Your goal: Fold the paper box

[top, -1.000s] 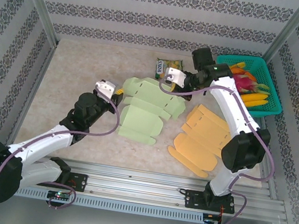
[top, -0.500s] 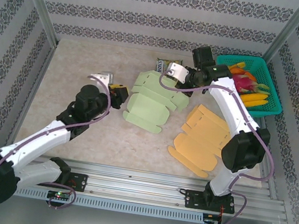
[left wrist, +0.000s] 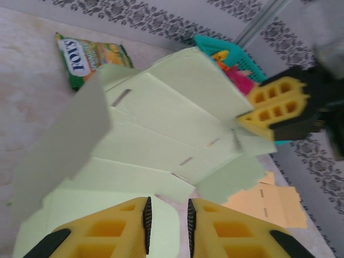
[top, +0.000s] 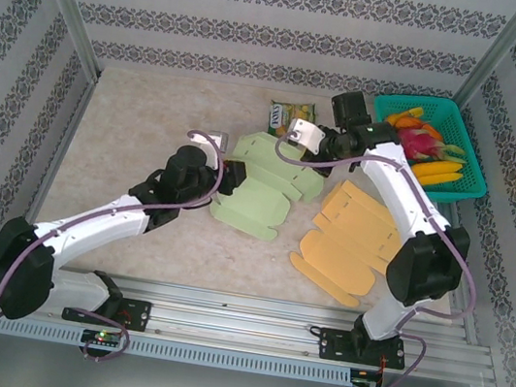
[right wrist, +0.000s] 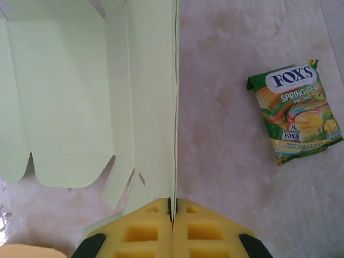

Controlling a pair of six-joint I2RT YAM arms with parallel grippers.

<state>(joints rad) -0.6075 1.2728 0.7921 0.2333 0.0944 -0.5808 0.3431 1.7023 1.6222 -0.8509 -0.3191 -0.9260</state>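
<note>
Green paper box (top: 263,190) lying mid-bench (top: 130,134), partly lifted. Right fingers (right wrist: 142,231) pinching its far edge tight; left fingers (left wrist: 107,236) a little apart by the near edge. Hold firm, lift slowly, bend along the crease.

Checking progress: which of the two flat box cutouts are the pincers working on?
The light green cutout: the right pincer is shut on its edge, the left pincer hovers at it. The orange cutout lies untouched.

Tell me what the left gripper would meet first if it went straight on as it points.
The green paper box, probably: its panels lie directly ahead of the left gripper, seemingly very near, though depth is unclear.
</note>
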